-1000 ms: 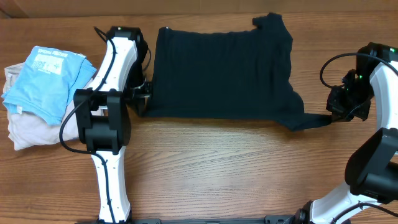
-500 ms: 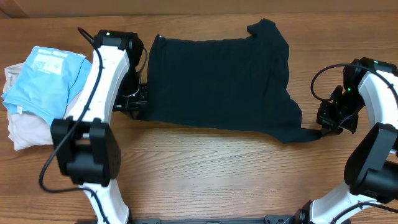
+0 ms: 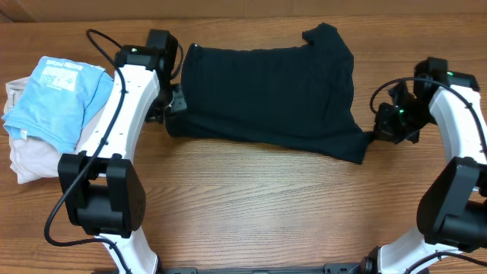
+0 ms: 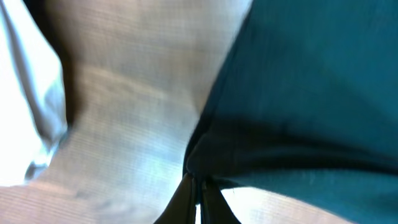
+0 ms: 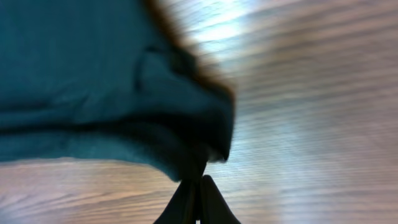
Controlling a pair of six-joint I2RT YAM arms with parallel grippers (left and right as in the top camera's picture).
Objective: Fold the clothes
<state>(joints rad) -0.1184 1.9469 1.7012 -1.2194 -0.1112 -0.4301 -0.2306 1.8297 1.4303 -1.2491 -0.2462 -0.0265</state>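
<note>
The clothes (image 3: 266, 95), a single dark shirt-like piece, lie stretched between the two pincers across the far half of the table (image 3: 266, 213). The left pincer (image 3: 173, 109) is at the garment's near left corner. Its two fingers are pressed tight together with the hem pinched between them, and its wrist camera shows a bunched fold of dark cloth right at the closed tips. The right pincer (image 3: 375, 131) is at the opposite near corner, likewise clamped tight on a drawn-out point of the fabric, and its own camera shows the cloth gathered into a thick roll just past the tips. The near edge of the garment runs from one pincer to the other, slanting closer to me toward the right one. A sleeve pokes out at the far corner, beyond and inward of the right pincer. Out past the left pincer, on the side away from the clothes and well apart from them, a light blue shirt (image 3: 57, 95) lies on top of a beige garment (image 3: 27, 158).
</note>
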